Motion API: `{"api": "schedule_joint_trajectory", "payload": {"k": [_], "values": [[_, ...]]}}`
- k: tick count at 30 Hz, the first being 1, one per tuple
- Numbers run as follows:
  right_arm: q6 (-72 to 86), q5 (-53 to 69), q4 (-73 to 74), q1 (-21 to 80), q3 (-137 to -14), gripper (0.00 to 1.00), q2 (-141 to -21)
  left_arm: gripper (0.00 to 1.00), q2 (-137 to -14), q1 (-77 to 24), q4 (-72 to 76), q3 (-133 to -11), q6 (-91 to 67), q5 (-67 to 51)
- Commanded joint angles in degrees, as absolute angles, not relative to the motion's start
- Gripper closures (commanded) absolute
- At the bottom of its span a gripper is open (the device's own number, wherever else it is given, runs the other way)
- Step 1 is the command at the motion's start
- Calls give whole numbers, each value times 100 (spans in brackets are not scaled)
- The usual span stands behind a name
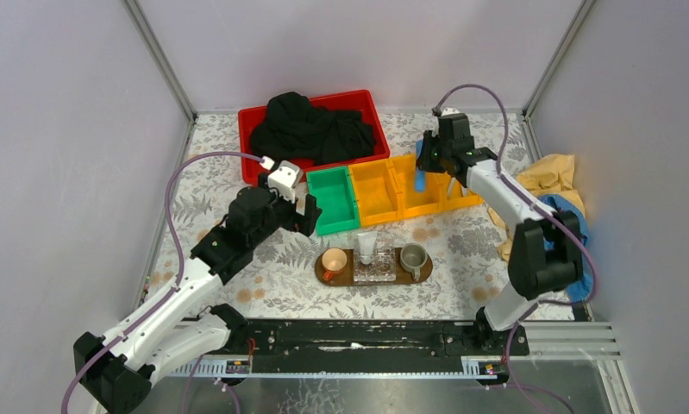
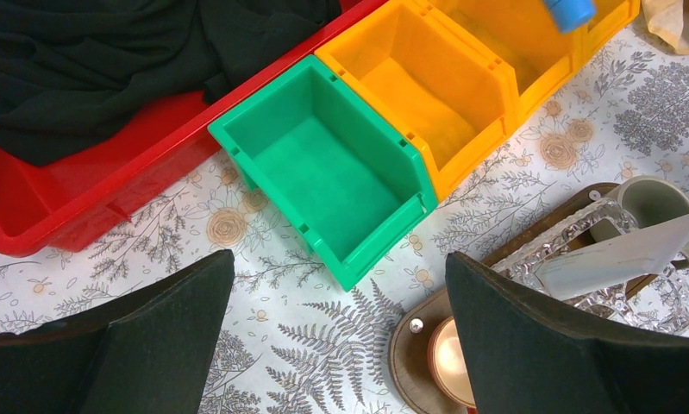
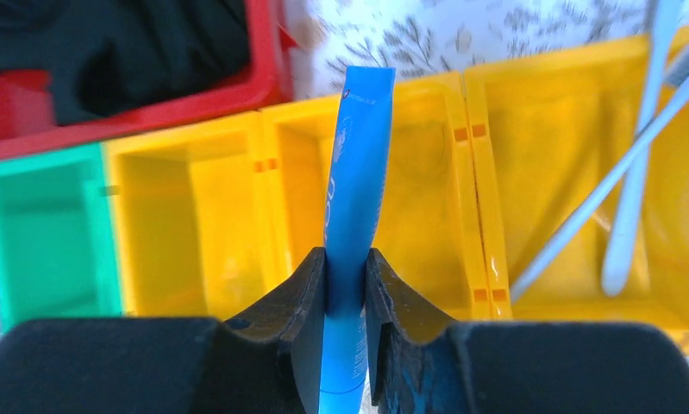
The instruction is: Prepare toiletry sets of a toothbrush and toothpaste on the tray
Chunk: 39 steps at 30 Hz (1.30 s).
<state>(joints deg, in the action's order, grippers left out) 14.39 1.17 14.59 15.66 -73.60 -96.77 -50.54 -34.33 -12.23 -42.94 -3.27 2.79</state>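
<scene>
A floral-patterned worktop (image 1: 263,285) is seen from above, with a green bin (image 1: 334,200) near its middle. Just left of the green bin hovers the left end effector (image 2: 339,259), its two dark fingers spread wide apart and holding nothing. Behind the green bin and slightly left sits a red crate (image 1: 358,99) heaped with black cloth (image 1: 310,129).

In front of the green bin, a little to its right, lies the tray (image 1: 422,274), a dark-brown oval board. On it, from left to right, stand an orange cup (image 1: 334,261), a clear ribbed box (image 1: 373,269) and a grey mug (image 1: 412,256). The silvery toothpaste tube (image 1: 366,248) leans in the clear box.

Touching the green bin's right side is a row of three yellow bins (image 1: 377,191). Over the second bin from the green one, the right end effector (image 3: 347,276) is clamped on the blue toothpaste tube (image 3: 358,190), which sticks out lengthwise past the fingertips. In the third yellow bin, farthest from the green bin, the two pale toothbrushes (image 3: 582,216) lie crossed over each other.

Far right of the green bin, at the worktop's edge, a yellow cloth (image 1: 552,177) and a blue cloth (image 1: 582,224) lie crumpled.
</scene>
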Motion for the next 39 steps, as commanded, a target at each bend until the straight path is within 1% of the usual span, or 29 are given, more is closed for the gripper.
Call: {"api": "schedule_joint_trajectory", "payload": {"k": [1,6,10,13,16,18,20,21,24,26,32,36,39], "values": [[1127,445,813,1555,-7025,88,-8517,0,-4850,-3384,-893,-4287,-406,279],[1090,1339,598,1311,-6547,88,-7125,0,-4572,-3386,-1008,-4809,-1028,-291],[1040,2468,545,1038,-6289,89,-6198,0,-4084,-3385,-580,-4969,-2228,-1149],[903,3349,475,901,-6183,88,-5671,0,-3817,-3384,318,-4702,-3298,-1944],[1031,3935,853,848,-6480,88,-5518,0,-3803,-3416,1722,-4318,-4534,-2551],[1204,4216,980,821,-6652,88,-5434,0,-3892,-3578,2882,-3916,-5380,-2672],[1493,4558,958,779,-6818,88,-5365,0,-4065,-4031,3787,-3655,-5764,-2409],[1673,4771,890,762,-6874,88,-5328,0,-4164,-4370,3957,-3642,-5709,-2062],[2326,5332,520,693,-7007,88,-5236,0,-4576,-5505,3960,-3897,-5021,-1234],[2804,5636,177,637,-7036,88,-5166,0,-4859,-6052,4092,-4059,-4685,-700],[4086,6176,-927,521,-6946,88,-5025,1,-5768,-6780,5031,-4192,-4431,34],[4489,6313,-1390,476,-6797,89,-4949,4,-6368,-7139,5203,-4589,-4142,426],[4742,6375,-1707,463,-6624,89,-4882,6,-6767,-7207,5299,-4800,-4150,648]]}}
